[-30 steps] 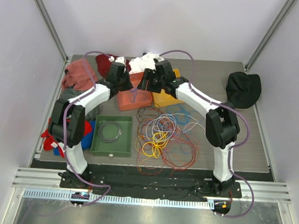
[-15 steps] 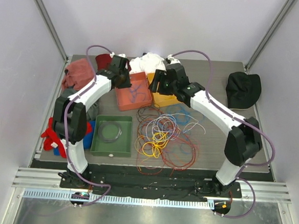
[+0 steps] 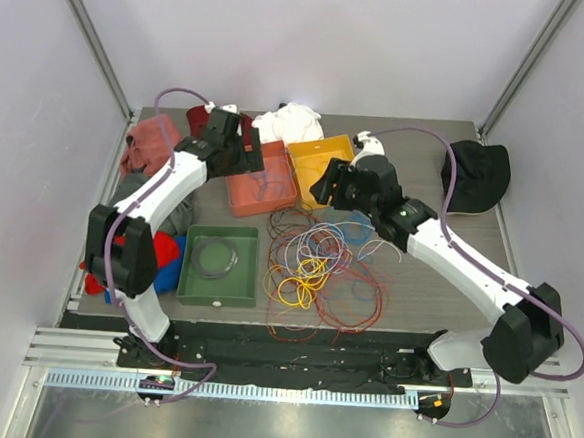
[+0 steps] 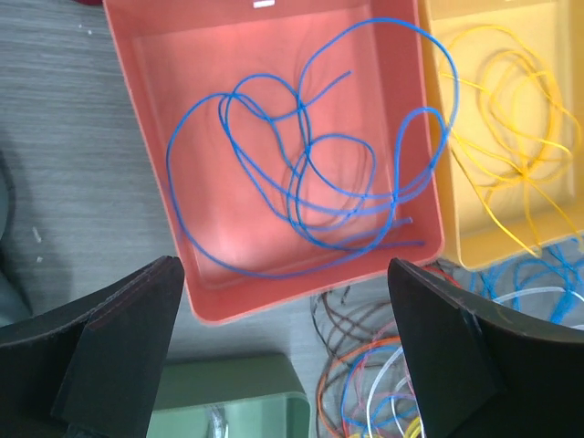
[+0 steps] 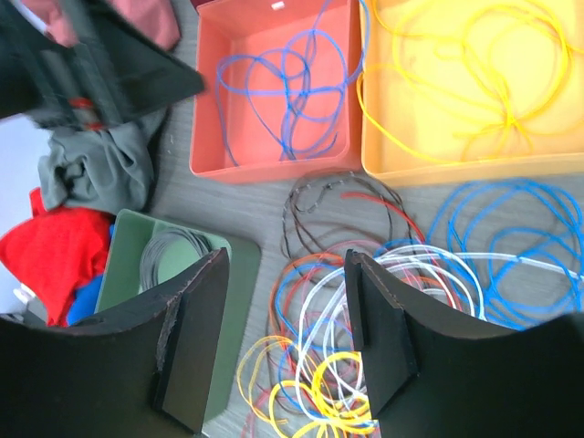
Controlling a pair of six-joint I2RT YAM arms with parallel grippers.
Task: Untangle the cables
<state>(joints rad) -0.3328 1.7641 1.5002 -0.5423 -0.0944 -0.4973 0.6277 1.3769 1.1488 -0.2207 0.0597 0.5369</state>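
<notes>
- The cables (image 3: 308,273) lie in a tangled heap on the table (image 3: 416,313) near the arm bases, with red, yellow, white and blue loops crossing. Pulling one strand could drag the whole heap or tighten a knot.
- Just beside the heap, the green tray (image 3: 197,288) holds a pale coil. A dragged loop might snag on its rim.
- The right end effector (image 5: 287,265) hangs over the heap's far edge, pointing mostly sideways, its jaws apart and empty. Its arm is raised. Closing here would pinch no strands.
- The left end effector (image 4: 283,266) hovers above the red tray (image 4: 274,292), jaws spread wide and empty, on a long reach.
- A blue cable (image 4: 297,109) lies loose in the red tray. One loop overhangs towards the yellow tray (image 4: 547,246), where it could catch.
</notes>
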